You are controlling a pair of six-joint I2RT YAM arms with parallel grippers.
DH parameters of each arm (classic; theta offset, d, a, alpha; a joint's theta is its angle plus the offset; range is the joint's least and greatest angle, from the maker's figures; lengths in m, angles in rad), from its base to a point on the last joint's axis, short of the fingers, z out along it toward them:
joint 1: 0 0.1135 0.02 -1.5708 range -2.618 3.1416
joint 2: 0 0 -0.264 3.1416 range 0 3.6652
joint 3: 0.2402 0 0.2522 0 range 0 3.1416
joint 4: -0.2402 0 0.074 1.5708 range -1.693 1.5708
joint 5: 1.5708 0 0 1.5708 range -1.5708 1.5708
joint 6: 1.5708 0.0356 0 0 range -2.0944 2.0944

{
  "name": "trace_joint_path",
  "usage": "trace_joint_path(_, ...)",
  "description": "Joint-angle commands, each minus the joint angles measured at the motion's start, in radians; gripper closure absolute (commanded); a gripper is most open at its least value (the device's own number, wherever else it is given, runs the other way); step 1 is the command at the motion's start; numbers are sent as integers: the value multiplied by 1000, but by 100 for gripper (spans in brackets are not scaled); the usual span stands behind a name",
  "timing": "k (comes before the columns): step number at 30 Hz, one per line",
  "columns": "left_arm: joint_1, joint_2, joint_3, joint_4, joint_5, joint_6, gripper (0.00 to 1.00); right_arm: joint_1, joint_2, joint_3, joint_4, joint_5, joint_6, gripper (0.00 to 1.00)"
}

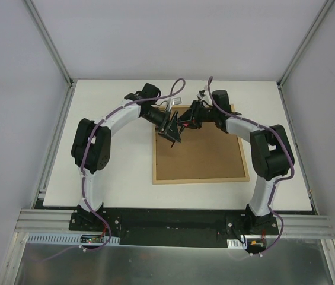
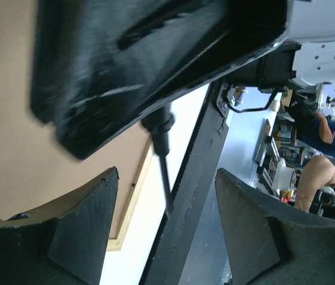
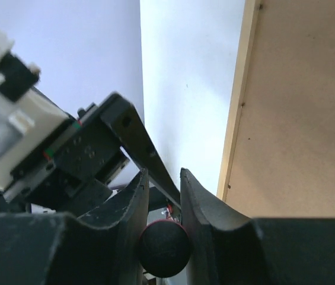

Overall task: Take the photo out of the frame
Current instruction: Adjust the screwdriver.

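Brown-backed frame (image 1: pixel 200 157) lies face down on white worktop (image 1: pixel 114 148). Over its left side, left fingers (image 2: pixel 66 237) spread wide, holding nothing. Close beside them, right fingers (image 3: pixel 209 225) nearly together, pinching thin black tool (image 3: pixel 164 246).

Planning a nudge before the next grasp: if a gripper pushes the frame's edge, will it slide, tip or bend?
The frame lies flat, back up, on the smooth white table, so it would probably slide, not tip. Its thin wood rim and board back look stiff and fairly light.
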Motion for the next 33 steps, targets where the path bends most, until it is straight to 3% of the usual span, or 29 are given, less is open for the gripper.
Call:
trace_joint_path(1, -33, 2, 46, 9, 63, 0, 37, -13, -35, -14, 160, -58, 132, 99)
trace_joint_path(3, -42, 6, 41, 8, 80, -3, 44, -17, -41, -21, 205, -61, 167, 99)
trace_joint_path(5, -50, 4, 36, 9, 84, -1, 56, -25, -49, -30, 228, -56, 187, 100)
trace_joint_path(8, -61, -5, 30, 9, 74, 6, 94, -33, -55, -26, 236, -85, 202, 99)
trace_joint_path(9, -61, -13, 30, 2, 57, 12, 100, -39, -58, -24, 225, -107, 193, 97)
trace_joint_path(10, -61, -19, 33, -17, 39, 38, 100, -45, -64, -14, 199, -131, 155, 92)
trace_joint_path(12, -61, -37, 39, -67, 11, 121, 100, -48, -72, 60, -37, -189, -40, 79)
trace_joint_path(14, -62, -50, 52, -132, -9, 211, 100, -45, -41, 187, -483, -231, -336, 69)
trace_joint_path(16, -67, -51, 73, -210, -14, 307, 100, -39, -14, 275, -788, -248, -588, 65)
trace_joint_path(18, -85, -38, 107, -299, -29, 391, 100, -36, -1, 301, -945, -269, -720, 64)
trace_joint_path(26, -160, -45, 125, -366, -89, 485, 100, 16, -9, 273, -1097, -280, -868, 65)
trace_joint_path(31, -191, -47, 135, -391, -121, 505, 100, 36, -9, 261, -1100, -289, -884, 98)
trace_joint_path(33, -190, -47, 142, -390, -136, 499, 100, 38, -12, 259, -1122, -285, -913, 99)
